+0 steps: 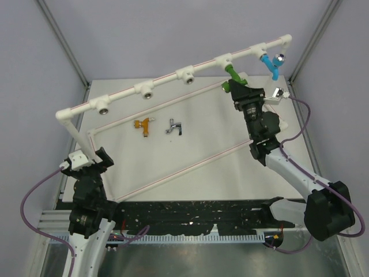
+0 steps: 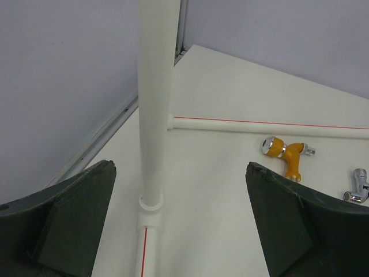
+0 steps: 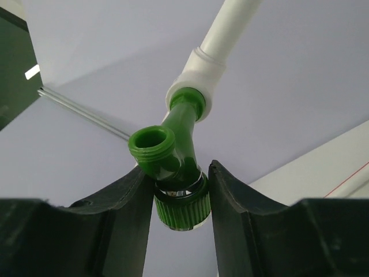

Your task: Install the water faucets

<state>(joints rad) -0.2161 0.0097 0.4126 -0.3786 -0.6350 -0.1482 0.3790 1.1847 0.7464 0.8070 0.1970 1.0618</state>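
The green faucet point(image 1: 232, 74) point(image 3: 179, 156) sits with its stem in a socket of the white pipe frame point(image 1: 167, 81) point(image 3: 213, 57). My right gripper point(image 1: 235, 86) point(image 3: 177, 170) is opening around its body just above the ribbed cap. A blue faucet point(image 1: 271, 64) hangs from the socket further right. The orange-gold faucet point(image 1: 144, 124) point(image 2: 285, 154) and the silver faucet point(image 1: 174, 126) point(image 2: 357, 187) lie loose on the table inside the frame. My left gripper point(image 1: 89, 157) point(image 2: 180, 166) stands open at the frame's left upright post point(image 2: 155, 86), its fingers apart from the post.
Three sockets on the top rail's left part point(image 1: 149, 90) stand open. The frame's lower pipes point(image 1: 184, 167) run across the white table point(image 1: 219, 173). A small white and metal piece point(image 1: 278, 92) is mounted on my right gripper. Walls close in on both sides.
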